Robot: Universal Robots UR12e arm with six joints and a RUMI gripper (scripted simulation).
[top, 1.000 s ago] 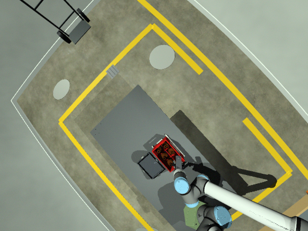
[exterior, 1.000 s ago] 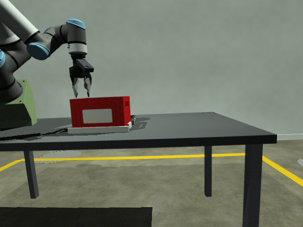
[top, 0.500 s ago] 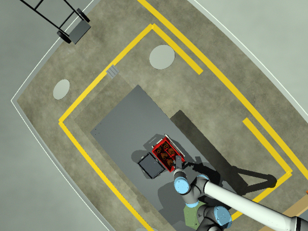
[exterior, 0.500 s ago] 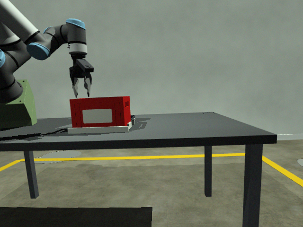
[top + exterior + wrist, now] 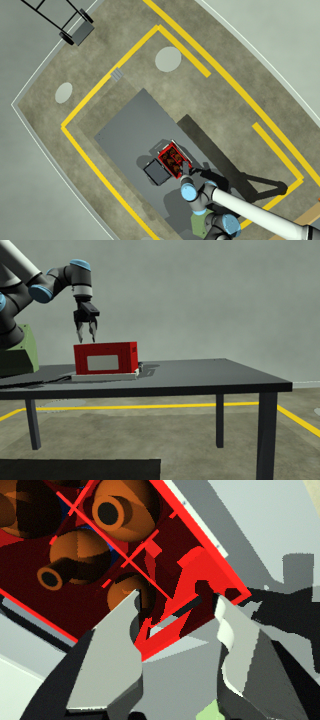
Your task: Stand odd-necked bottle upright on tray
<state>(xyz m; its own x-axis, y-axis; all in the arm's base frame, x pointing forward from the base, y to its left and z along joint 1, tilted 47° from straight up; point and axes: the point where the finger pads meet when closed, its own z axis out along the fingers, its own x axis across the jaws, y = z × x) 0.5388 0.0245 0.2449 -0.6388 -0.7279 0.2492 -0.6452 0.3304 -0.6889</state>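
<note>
The red crate (image 5: 176, 175) (image 5: 105, 347) (image 5: 192, 570) stands on the table with several brown bottles in it. In the wrist view one bottle (image 5: 137, 522) shows its round opening, a second bottle (image 5: 80, 555) has its neck toward the lower left, and a third bottle (image 5: 125, 594) is partly hidden by the left finger. No difference in neck thickness can be told for certain. The black-rimmed tray (image 5: 157, 171) lies beside the crate's long side, with no bottle on it. My gripper (image 5: 87, 341) (image 5: 176, 592) is partly open and empty, pointing down just above the crate's end nearest the robot base.
A white rail (image 5: 182, 151) (image 5: 103, 377) runs along the crate's other long side, low on the table (image 5: 134, 124) (image 5: 193, 374). The crate's walls and inner dividers stand around the bottles. The green robot base (image 5: 197, 224) (image 5: 31, 351) is beyond the crate's near end.
</note>
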